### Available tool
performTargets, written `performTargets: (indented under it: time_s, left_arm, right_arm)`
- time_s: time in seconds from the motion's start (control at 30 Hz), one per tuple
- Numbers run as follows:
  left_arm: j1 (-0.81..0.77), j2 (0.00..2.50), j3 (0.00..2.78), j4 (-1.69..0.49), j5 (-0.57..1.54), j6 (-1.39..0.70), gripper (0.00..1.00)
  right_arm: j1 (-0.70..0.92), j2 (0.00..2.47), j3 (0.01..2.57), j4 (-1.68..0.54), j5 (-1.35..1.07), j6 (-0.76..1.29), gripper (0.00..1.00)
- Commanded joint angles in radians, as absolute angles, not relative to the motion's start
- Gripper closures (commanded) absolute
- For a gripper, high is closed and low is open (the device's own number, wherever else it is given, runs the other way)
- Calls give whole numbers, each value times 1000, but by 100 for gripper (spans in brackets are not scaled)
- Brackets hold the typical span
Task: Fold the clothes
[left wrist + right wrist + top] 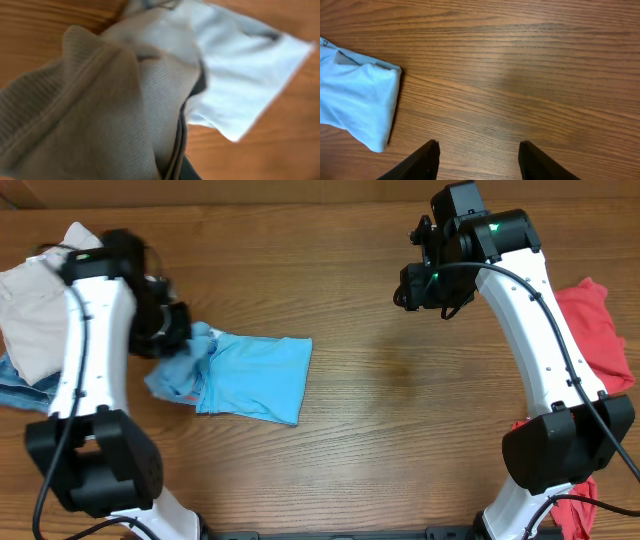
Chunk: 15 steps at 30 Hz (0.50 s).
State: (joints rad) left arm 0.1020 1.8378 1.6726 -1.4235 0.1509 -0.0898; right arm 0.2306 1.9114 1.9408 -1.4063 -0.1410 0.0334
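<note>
A light-blue garment [255, 375] lies folded flat on the wooden table, left of centre. Its left end is bunched and lifted at my left gripper [172, 330]. In the left wrist view the garment [240, 75] fills most of the frame, its near part shadowed grey, and it hides the fingers. The gripper seems shut on this cloth. My right gripper [479, 150] is open and empty above bare wood, right of the garment's edge [355, 100]. In the overhead view it [415, 285] hangs at the upper right of centre.
A beige garment [30, 310] and a denim piece [15, 390] are heaped at the left edge. A red garment [590, 330] lies at the right edge, with more red cloth [575, 510] by the right arm's base.
</note>
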Motion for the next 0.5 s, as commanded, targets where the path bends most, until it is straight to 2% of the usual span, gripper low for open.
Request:
performTargets:
  time_s: [0.0, 0.3, 0.47]
  left_arm:
    - [3, 1837, 1678, -1424, 173, -117, 89]
    - [-229, 1842, 1600, -1331, 124, -220, 86]
    - [-306, 1843, 1568, -1246, 139, -266, 89]
  right_arm:
    - [233, 1911, 1944, -1406, -133, 38, 45]
    - [233, 1911, 1944, -1421, -133, 38, 45]
    - [233, 1911, 1944, -1425, -133, 38, 45]
